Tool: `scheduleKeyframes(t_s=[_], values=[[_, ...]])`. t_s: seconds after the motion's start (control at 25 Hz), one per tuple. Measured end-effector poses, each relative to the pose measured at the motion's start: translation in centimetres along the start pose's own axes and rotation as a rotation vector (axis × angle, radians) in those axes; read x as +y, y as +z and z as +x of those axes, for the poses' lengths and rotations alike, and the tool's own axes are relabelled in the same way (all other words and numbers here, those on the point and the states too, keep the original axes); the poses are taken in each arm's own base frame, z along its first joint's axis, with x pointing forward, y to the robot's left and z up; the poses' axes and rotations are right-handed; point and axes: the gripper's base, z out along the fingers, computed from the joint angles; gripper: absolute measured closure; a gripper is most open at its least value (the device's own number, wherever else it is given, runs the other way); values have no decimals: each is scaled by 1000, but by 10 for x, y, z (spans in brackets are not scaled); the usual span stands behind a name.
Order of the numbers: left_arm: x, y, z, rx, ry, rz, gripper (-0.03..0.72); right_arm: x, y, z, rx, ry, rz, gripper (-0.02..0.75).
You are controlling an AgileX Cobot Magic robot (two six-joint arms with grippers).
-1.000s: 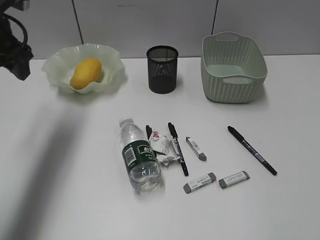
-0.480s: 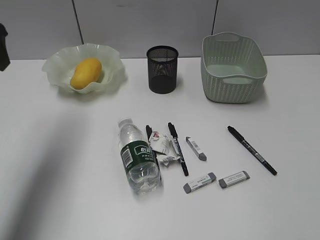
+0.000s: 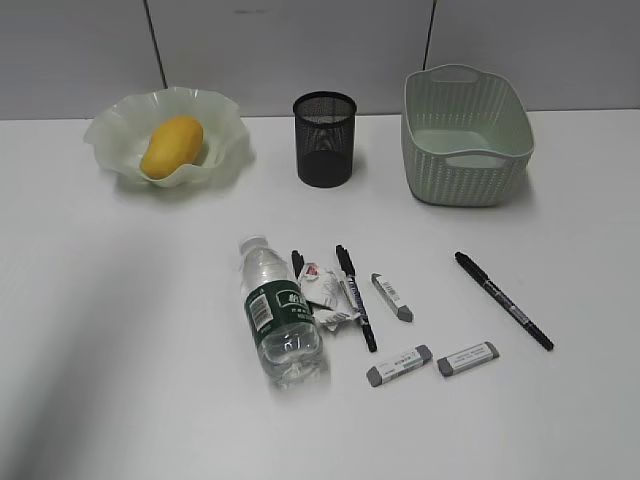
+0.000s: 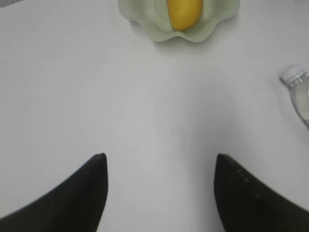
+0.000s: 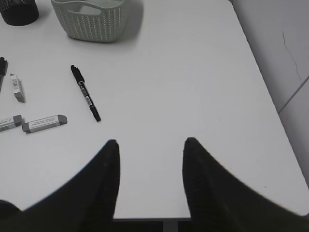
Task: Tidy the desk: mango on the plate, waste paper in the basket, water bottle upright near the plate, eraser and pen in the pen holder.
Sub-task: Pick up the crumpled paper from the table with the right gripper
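Observation:
The yellow mango [image 3: 171, 146] lies in the wavy green plate [image 3: 230, 125] at the back left. The water bottle [image 3: 280, 315] lies on its side mid-desk, beside the crumpled waste paper [image 3: 322, 290] and a black pen [image 3: 356, 297]. Another pen [image 3: 503, 299] lies to the right. Three grey erasers [image 3: 393, 297] [image 3: 398, 366] [image 3: 467, 358] are scattered nearby. The mesh pen holder [image 3: 325, 138] and woven basket [image 3: 466, 135] stand at the back. My left gripper [image 4: 159, 157] is open and empty over bare desk, short of the plate [image 4: 159, 34]. My right gripper [image 5: 150, 142] is open and empty, near the desk's front right edge.
A third pen [image 3: 297, 262] shows partly from under the waste paper. The bottle's cap [image 4: 294, 75] sits at the right edge of the left wrist view. Neither arm shows in the exterior view. The desk's right edge [image 5: 256, 63] borders a grey wall.
The left arm has drawn back out of the exterior view at the far left. The objects and the right gripper have not moved.

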Motion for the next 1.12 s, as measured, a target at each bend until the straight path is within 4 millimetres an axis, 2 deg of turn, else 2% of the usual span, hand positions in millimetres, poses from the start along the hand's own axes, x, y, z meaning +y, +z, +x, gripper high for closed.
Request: scheduleKeyframes(t_s=[0.12, 0.32, 0.6, 0.8, 1.12], values=[[9, -7, 16, 2, -38, -20, 165, 0, 0, 0, 0, 0, 0, 384], [22, -6, 60, 66, -114, -52, 165, 0, 0, 0, 0, 1, -2, 384], [13, -33, 111, 3, -142, -63, 165, 3, 15, -18, 118, 23, -49, 384], [0, -59, 151, -113, -154, -51, 171, 8, 43, -39, 287, 59, -104, 384], [-20, -68, 219, -245, -163, -37, 179, 11, 98, -79, 505, 34, -160, 384]])
